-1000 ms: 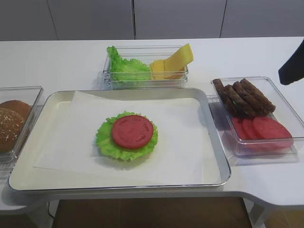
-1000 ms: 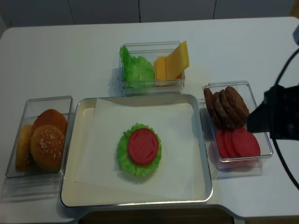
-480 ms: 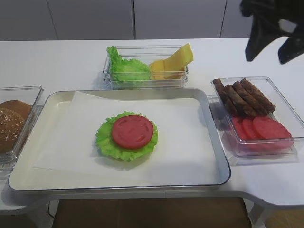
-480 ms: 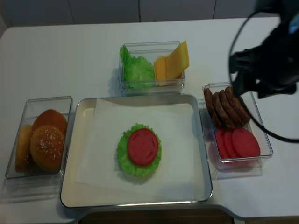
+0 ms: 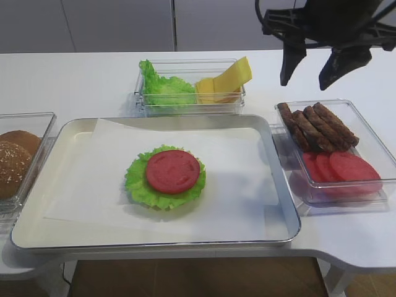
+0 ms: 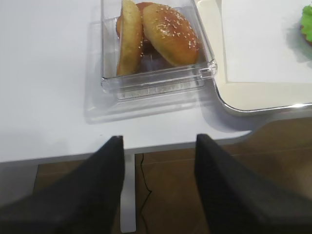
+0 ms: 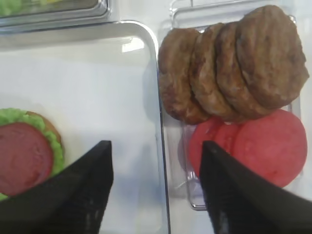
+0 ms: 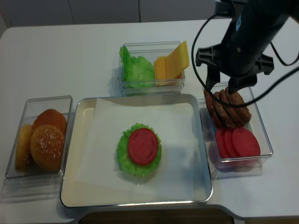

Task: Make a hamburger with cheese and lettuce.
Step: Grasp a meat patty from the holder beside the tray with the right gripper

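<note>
Your right gripper (image 5: 308,67) hangs in the upper right of the frame with its jaws spread and nothing between them, above the far end of the clear tub (image 5: 372,141) that holds the brown patties (image 5: 317,125) and spare tomato slices (image 5: 344,166).

Going left to right: the buns (image 8: 41,138) sit in their tub at the left edge; the hamburger (image 5: 166,177), so far a bottom bun, lettuce and tomato, lies centre on the papered tray (image 5: 279,162); the cheese (image 5: 225,80) leans in the top-centre tub beside the lettuce (image 5: 161,88).

You appear to be going for a patty; next, descend and close on one disc alone.

Your left gripper (image 6: 157,146) shows open only in its wrist view, off the table's near edge.
</note>
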